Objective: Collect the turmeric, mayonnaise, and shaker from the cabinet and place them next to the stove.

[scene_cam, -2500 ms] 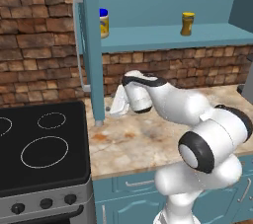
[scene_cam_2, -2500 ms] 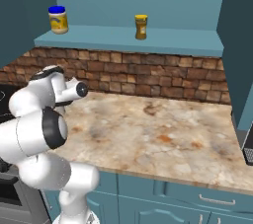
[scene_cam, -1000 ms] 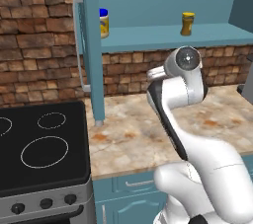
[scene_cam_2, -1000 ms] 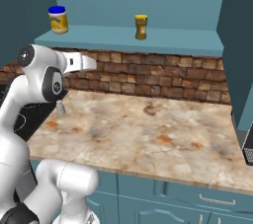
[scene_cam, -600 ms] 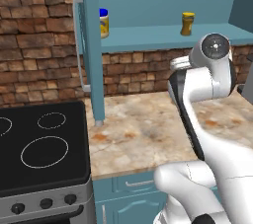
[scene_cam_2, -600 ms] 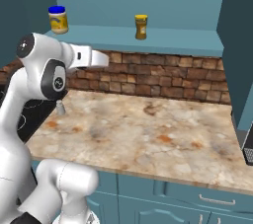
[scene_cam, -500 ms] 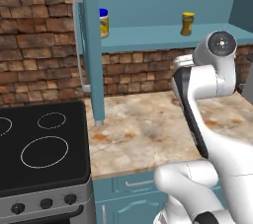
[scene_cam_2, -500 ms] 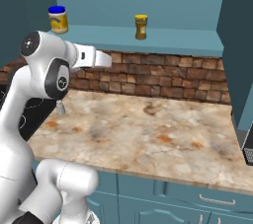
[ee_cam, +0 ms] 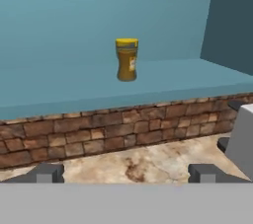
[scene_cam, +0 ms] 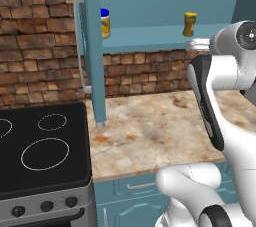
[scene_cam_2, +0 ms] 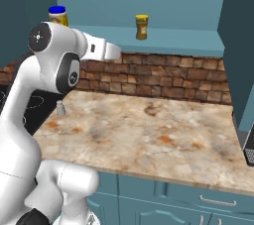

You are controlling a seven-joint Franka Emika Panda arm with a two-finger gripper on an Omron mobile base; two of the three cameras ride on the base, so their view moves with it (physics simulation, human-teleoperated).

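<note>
The turmeric [ee_cam: 127,59] stands upright on the cabinet shelf [ee_cam: 74,87], straight ahead of my gripper [ee_cam: 124,172] and some way off. The fingers [ee_cam: 47,172] are spread wide with nothing between them. From the right base view the gripper [scene_cam_2: 117,51] hovers at shelf-edge height, left of the turmeric [scene_cam_2: 142,27]. The mayonnaise [scene_cam: 104,23] sits at the shelf's left end behind the cabinet door [scene_cam: 93,46]. On the counter beside the stove [scene_cam: 45,151] stands the shaker [scene_cam_2: 60,108].
A brick backsplash [scene_cam_2: 163,78] runs under the shelf above the marble counter [scene_cam_2: 149,130]. A grey appliance [ee_cam: 242,141] sits on the counter at the right. The cabinet's side wall [scene_cam_2: 240,45] closes the shelf on the right.
The arm has lifted away from the counter by the stove and swung right, up to shelf height, facing the turmeric. The shaker stays on the counter.
</note>
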